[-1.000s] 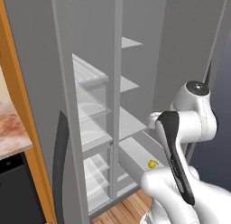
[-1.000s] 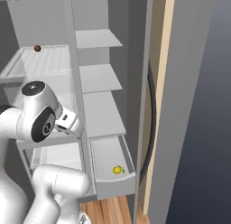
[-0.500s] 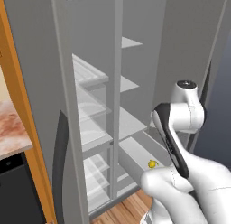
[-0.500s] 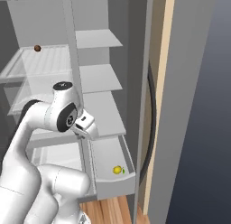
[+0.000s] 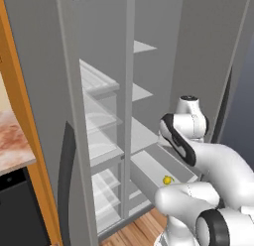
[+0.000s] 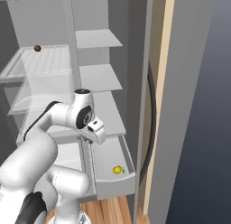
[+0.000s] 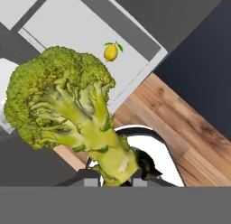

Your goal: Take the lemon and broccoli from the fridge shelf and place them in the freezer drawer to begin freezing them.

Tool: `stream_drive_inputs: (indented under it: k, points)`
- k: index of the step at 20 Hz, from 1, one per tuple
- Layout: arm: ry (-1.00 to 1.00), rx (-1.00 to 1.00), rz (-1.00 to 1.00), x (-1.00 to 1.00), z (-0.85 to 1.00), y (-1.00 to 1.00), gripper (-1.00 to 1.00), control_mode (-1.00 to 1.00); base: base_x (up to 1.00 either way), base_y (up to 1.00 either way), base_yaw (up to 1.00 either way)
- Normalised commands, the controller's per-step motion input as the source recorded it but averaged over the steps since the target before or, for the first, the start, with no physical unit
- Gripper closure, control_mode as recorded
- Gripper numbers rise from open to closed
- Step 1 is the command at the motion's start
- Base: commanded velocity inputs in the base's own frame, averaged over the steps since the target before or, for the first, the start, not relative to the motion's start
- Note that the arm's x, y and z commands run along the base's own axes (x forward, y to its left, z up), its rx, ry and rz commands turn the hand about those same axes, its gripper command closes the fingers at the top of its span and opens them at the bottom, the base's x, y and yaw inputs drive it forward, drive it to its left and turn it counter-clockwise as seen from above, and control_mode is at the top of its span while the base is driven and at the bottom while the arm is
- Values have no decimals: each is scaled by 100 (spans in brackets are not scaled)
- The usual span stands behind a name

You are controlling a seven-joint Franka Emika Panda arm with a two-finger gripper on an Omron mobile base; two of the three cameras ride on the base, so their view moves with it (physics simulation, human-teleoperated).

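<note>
In the hand view the broccoli (image 7: 67,105), yellowish green with a pale stalk, fills the left side, and my gripper (image 7: 116,179) is shut on its stalk. Past it lies the lemon (image 7: 111,52) on the floor of the open freezer drawer (image 7: 67,24). From the right base view my hand (image 6: 94,129) hangs over the back left corner of the freezer drawer (image 6: 115,184), with the lemon (image 6: 118,170) near its front right. The lemon (image 5: 167,180) also shows in the drawer (image 5: 149,173) in the left base view. A translucent fridge shelf (image 6: 40,65) sits higher up on the left.
A small brown round item (image 6: 37,48) rests on the upper left shelf. The open fridge door (image 6: 194,105) stands close to the right of the drawer. Wooden floor (image 7: 180,123) lies below the drawer front. A marble counter (image 5: 12,146) is at far left.
The arm has swung right and forward from the shelf side, bringing the hand with the broccoli over the freezer drawer. The lemon has stayed put in the drawer.
</note>
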Motion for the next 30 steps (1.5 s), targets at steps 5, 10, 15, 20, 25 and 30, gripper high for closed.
stream_drive_inputs:
  k: [5,10,15,20,25,30]
  points:
    - [10,7,0,55,-56,-3,100,-100,0,0,0]
    - [5,2,0,37,-53,-14,100,-100,0,0,0]
    - [5,0,0,33,-62,-6,100,-100,0,0,0]
    - [6,0,0,42,-61,0,100,-100,0,0,0]
    - [5,0,0,35,-61,-4,100,-100,0,0,0]
    - [2,0,0,39,-53,-10,100,-100,0,0,0]
